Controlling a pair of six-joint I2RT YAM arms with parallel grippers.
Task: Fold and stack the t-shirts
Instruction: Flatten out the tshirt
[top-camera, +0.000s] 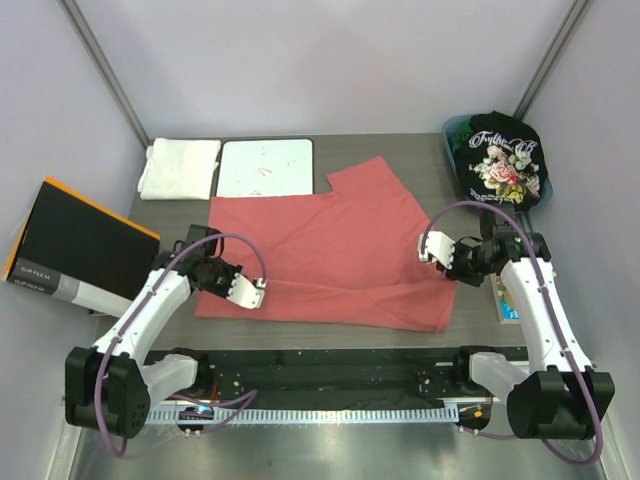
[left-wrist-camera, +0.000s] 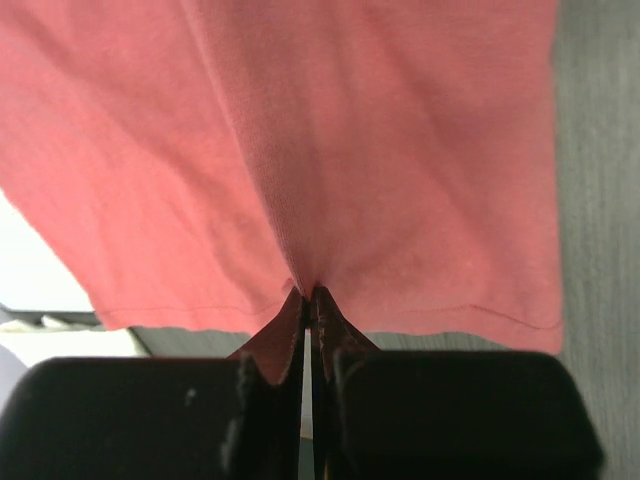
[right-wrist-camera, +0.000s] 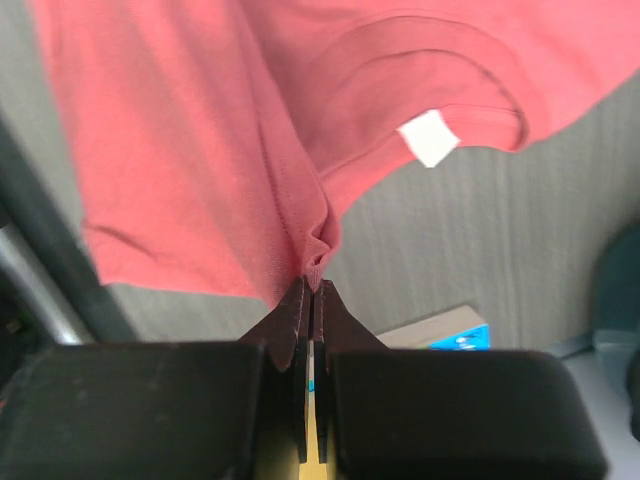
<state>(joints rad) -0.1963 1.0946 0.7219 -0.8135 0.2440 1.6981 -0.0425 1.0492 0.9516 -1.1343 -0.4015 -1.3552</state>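
The bench holds the red t-shirt, spread over its middle. The black t-shirt sits at the far right corner; its curly white writing is too small to read. The folded white t-shirt lies at the far left corner. Both arms reach in low. The left claw is clamped on the red t-shirt's near left edge, and the right claw on its right edge, near a small white tag.

Reaches forward and inward with the left arm, elbow bent; aims the left hand toward the middle, low over the tabletop; clamps it, jaws pressed together, on a pinch of the salmon-red t-shirt at the hem; bends the right arm inward from its base; aims the right hand leftward; clamps it likewise on a fold of the same cloth beside the collar.
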